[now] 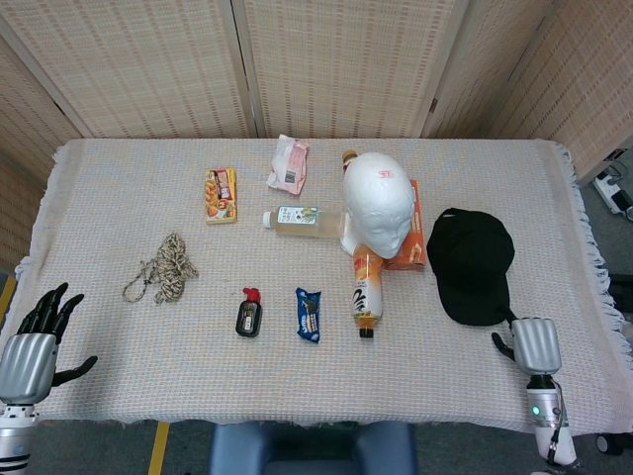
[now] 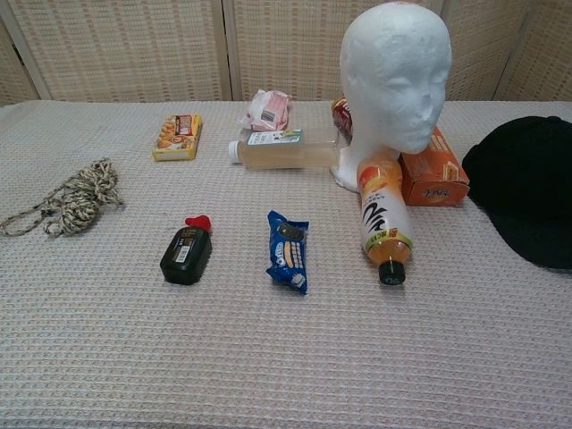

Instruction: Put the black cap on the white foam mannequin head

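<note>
- Black cap [image 1: 471, 265] lying flat on the bench [image 1: 119, 178], well to the right of the white foam mannequin head [image 1: 379, 203], with an orange box [image 1: 406, 242] between them; nothing holding it yet.
- Right hand [image 1: 525, 345] low at the near bench edge, just beside the cap's near rim, not touching; empty, but fingers too hidden from above to call spread or curled — cannot tell.
- Left hand [image 1: 35, 341] at the far near-left corner, released, fingers apart, grasping nothing.
- Step in hand, by judgement: reaching for the cap with the right hand.
- Best taken at the near rim or the brim, thumb under the fabric and fingers over, since soft cloth likely sags if pinched at the crown.
- Lift high enough to clear the orange box and the orange bottle [image 1: 366, 288] lying against the head's base.
- Lower with the opening facing down, centred over the crown; light foam may tip if nudged sideways.
</note>
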You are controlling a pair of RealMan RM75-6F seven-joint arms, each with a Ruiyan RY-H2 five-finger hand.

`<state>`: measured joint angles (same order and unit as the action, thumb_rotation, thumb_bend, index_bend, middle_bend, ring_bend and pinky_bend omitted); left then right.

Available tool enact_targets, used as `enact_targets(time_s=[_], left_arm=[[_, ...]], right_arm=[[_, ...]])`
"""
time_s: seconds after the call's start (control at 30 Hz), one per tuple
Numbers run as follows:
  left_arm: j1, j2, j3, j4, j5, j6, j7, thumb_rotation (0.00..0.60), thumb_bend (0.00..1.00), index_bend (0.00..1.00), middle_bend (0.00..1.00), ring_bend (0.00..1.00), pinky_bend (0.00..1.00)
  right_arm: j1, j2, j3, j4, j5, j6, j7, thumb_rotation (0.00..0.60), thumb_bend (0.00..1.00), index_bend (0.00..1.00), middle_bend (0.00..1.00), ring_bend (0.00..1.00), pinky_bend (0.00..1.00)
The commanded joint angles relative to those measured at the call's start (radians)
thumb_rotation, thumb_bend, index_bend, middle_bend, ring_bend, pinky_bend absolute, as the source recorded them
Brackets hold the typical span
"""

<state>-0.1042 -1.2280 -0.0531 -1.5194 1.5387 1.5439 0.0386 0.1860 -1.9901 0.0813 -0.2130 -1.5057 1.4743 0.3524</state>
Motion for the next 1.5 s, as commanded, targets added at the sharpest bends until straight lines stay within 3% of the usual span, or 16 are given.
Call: enact_targets(time_s=[0.03,0.83,1.5], left_arm=[[0.000,0.001,-0.001,-0.001,-0.001,0.000,-0.001,0.600,0.11,0.17,0.04,0.06,0.23],[-0.003,0.030,0.015,-0.029,-0.002,-0.034,-0.030,0.600,0.10,0.18,0.05,0.07,0.23],[0.000,0.011,-0.009,-0.016,-0.026,-0.016,-0.007,0.600,0.11,0.19,0.05,0.09,0.24]], right_arm=[[0.004,-0.007,-0.001,0.006,0.001,-0.004,-0.001,0.600,0.19,0.42,1.00,1.00,1.00],[0.064,-0.054,0.013,0.067,0.024,-0.072,-0.046,0.600,0.19,0.41,1.00,1.00,1.00],[0.115,-0.079,0.052,0.073,0.063,-0.076,-0.024,0.600,0.22,0.40,1.00,1.00,1.00]])
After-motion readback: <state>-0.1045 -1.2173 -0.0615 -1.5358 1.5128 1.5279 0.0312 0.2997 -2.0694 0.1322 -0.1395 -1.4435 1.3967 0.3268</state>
